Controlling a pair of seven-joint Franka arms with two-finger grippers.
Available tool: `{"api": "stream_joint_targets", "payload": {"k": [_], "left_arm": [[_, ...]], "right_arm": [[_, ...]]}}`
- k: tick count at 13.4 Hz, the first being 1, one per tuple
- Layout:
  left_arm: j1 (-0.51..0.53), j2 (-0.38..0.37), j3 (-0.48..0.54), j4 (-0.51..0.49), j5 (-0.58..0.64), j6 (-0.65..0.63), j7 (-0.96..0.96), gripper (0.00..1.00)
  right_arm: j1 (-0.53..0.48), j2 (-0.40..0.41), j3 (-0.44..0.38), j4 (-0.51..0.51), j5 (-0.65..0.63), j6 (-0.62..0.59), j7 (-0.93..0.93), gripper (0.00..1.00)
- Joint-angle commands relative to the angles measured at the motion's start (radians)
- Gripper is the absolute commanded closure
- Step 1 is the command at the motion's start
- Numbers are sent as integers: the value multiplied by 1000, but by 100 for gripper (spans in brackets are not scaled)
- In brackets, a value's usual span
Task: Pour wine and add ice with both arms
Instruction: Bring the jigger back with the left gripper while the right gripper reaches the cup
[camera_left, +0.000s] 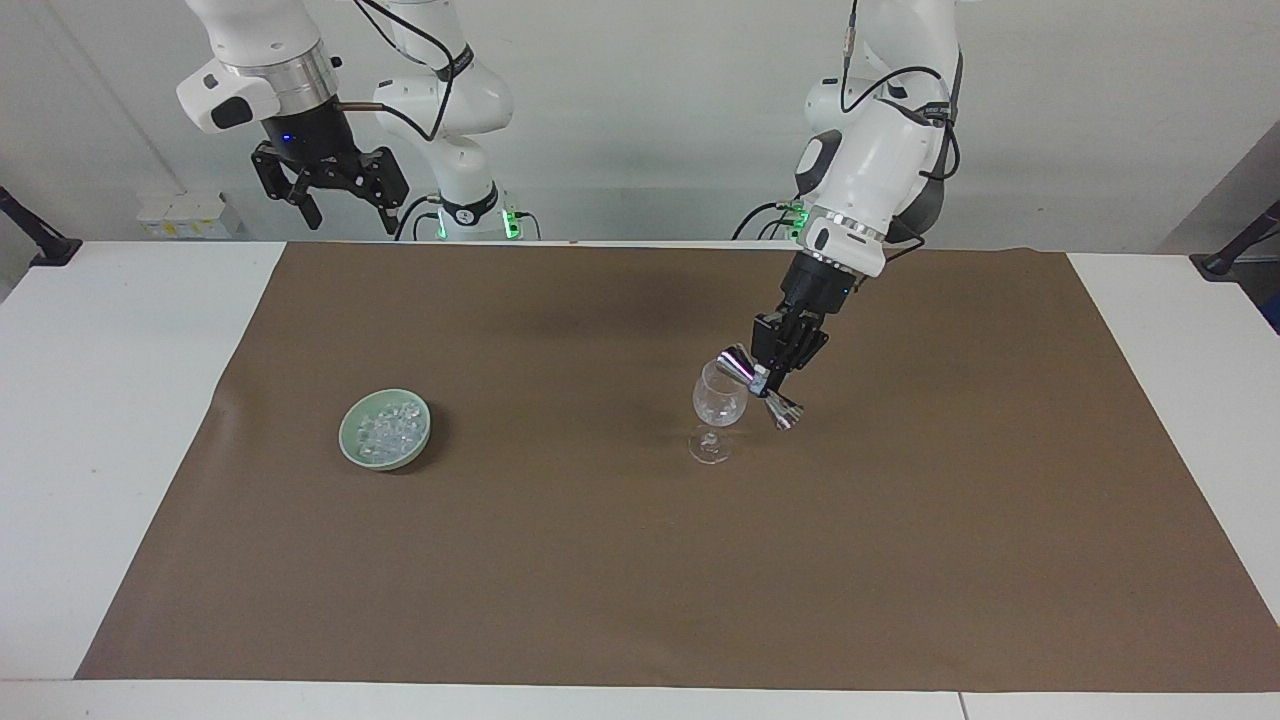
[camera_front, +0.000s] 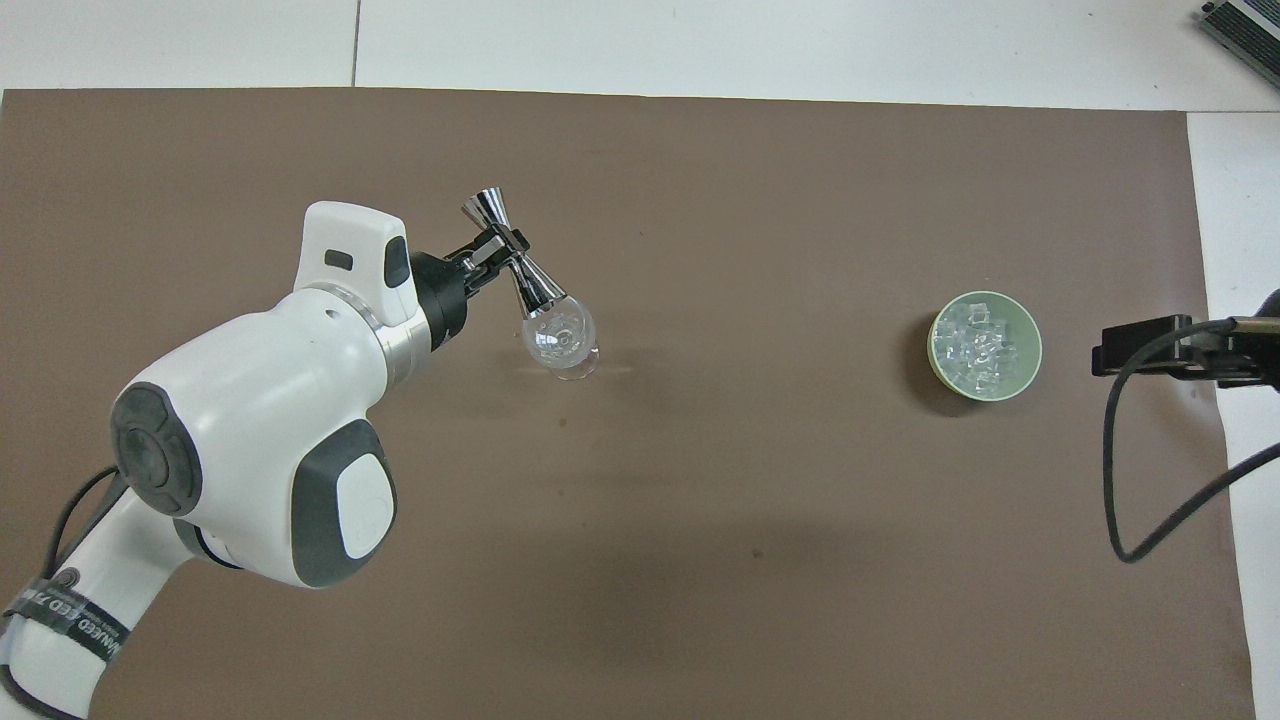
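Observation:
A clear stemmed glass (camera_left: 718, 408) (camera_front: 560, 340) stands on the brown mat. My left gripper (camera_left: 768, 380) (camera_front: 500, 258) is shut on the waist of a silver double-cone jigger (camera_left: 758, 388) (camera_front: 515, 264), held tilted with one cone at the glass's rim. A pale green bowl (camera_left: 351, 448) (camera_front: 938, 365) toward the right arm's end of the table holds several small clear ice cubes (camera_left: 390, 426) (camera_front: 980, 345). My right gripper (camera_left: 345, 215) is open and empty, raised high above the table edge at the right arm's end; in the overhead view only its tip (camera_front: 1135, 357) shows beside the bowl.
The brown mat (camera_left: 640, 560) (camera_front: 700, 520) covers most of the white table (camera_left: 110, 400). A black cable (camera_front: 1150, 480) hangs from the right arm near the mat's edge.

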Motion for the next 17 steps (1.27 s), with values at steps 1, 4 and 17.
{"api": "stream_joint_targets", "payload": {"k": [1,4,17], "left_arm": [[-10,-46,15,-45,29,15,12,100],[-8,-50,15,-53,29,15,12,100],[223,-143,24,-42,-187,-336,-57,100]], "right_arm": [[-17,-26,-4,-50,11,52,-23,0],[-19,-20,-4,-73,11,96,-62,0],[-69,39,-9,-296,-5,433,-333,0]]}}
